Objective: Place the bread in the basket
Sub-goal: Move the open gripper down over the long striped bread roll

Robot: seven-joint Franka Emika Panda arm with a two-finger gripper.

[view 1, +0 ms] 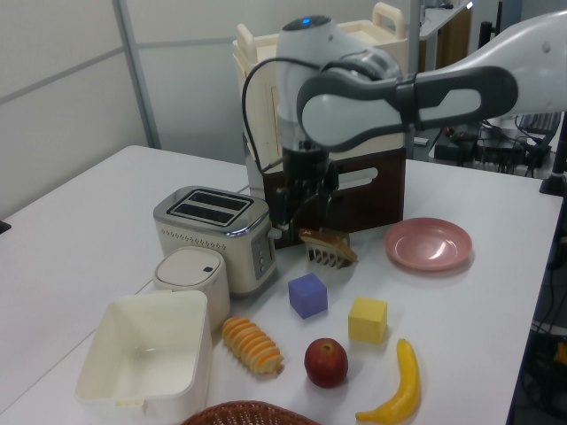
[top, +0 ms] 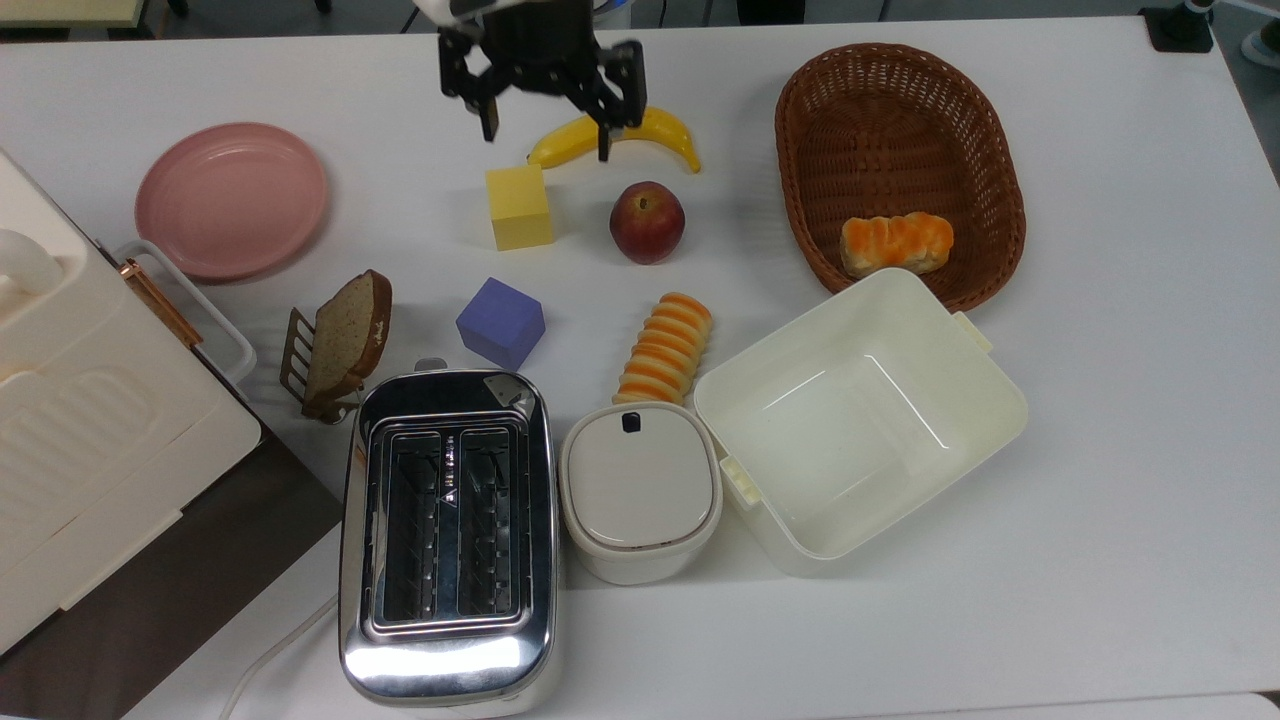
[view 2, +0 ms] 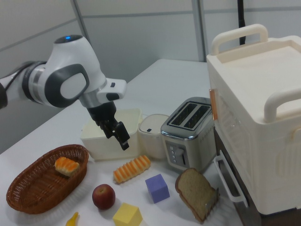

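we see the white table [top: 1100, 560] carrying everything, with a big cream cabinet [view 2: 263, 117] at the top view's left edge. next in size comes the basket [top: 985, 120], dark woven wicker, at the top view's upper right, with a short orange braided roll [top: 896, 242] lying inside it near its lower rim. just below the basket sits the cream square container [top: 985, 425], and beside that a chrome toaster [top: 448, 535] and a small lidded cream pot [top: 640, 492]. a pink plate [top: 232, 198] lies at the top view's upper left. the gripper [top: 545, 130] hangs above the banana [top: 665, 128] and the yellow cube [top: 519, 206], its two fingers spread wide with nothing between them. the bread [top: 666, 347], striped orange and cream, lies on the table between the purple cube [top: 500, 322] and the square container, its lower end touching the lidded pot, well apart from the gripper. an apple [top: 647, 221] sits above it.
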